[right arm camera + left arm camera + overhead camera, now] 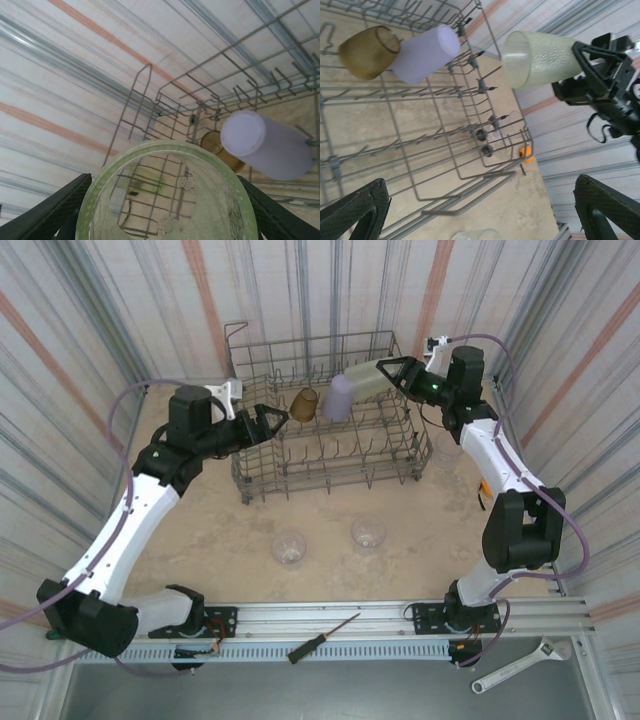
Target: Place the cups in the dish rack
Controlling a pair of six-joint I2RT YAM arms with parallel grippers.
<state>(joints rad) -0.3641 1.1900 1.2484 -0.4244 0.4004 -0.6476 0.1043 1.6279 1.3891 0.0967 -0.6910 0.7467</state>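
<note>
Right fingers [50, 215] gripping yellow-green cup [535, 60], left fingers [355, 210] open, empty, dish rack [335, 462] (amber cup [367, 52], lilac cup [425, 52] inside)

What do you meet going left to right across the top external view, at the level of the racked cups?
Left end effector → amber cup → lilac cup → yellow-green cup

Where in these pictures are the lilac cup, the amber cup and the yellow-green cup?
lilac cup [427, 54], left wrist view, side wall.
amber cup [366, 54], left wrist view, side wall.
yellow-green cup [540, 60], left wrist view, textured side.
</note>
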